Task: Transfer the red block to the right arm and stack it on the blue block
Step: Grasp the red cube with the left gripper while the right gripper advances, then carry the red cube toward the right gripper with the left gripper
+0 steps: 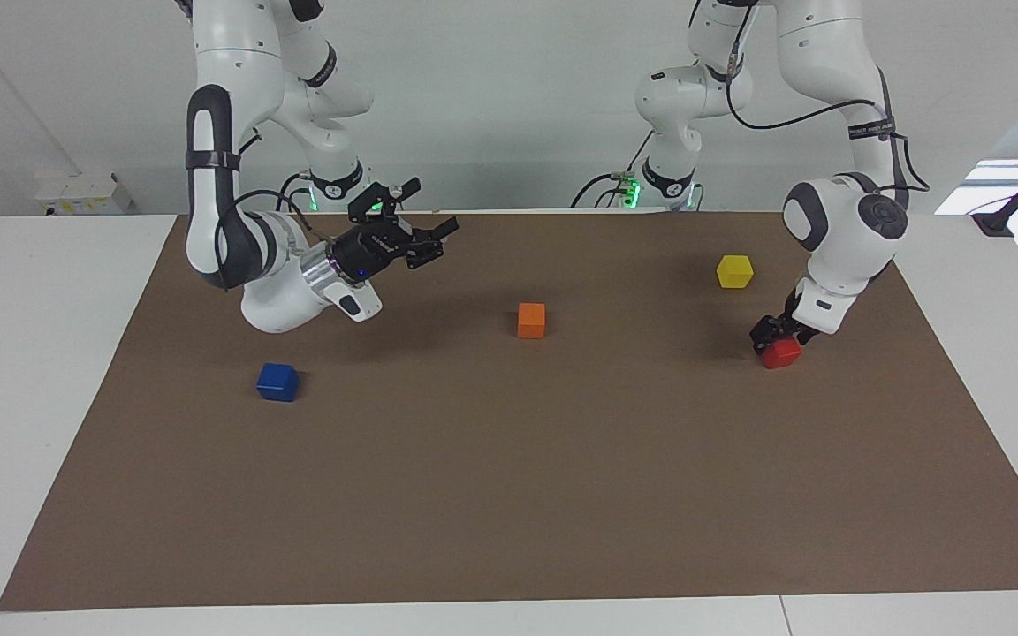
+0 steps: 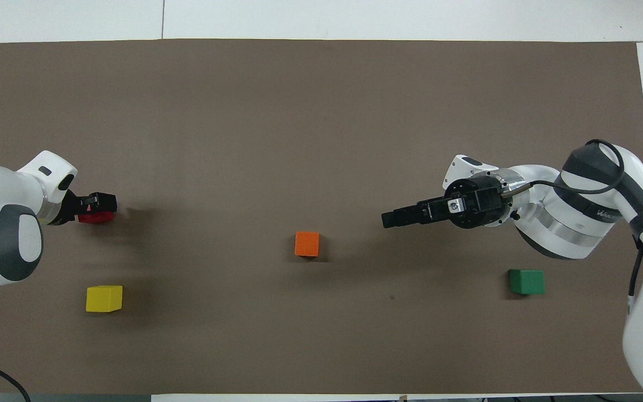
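Sitting nearest the robots, yellow block at the left arm's end and green block at the right arm's end, both on the brown mat over the counter. Orange block mid-mat, slightly farther out. Red block farther than yellow, same end; left gripper is down on it, jaws spread and straddling the block, not clenched. Right gripper is raised over the mat between green and orange, jaws released, holding nothing, pointing toward the left arm's end. Blue block lies farthest out at the right arm's end; the overhead view hides it under the right arm.
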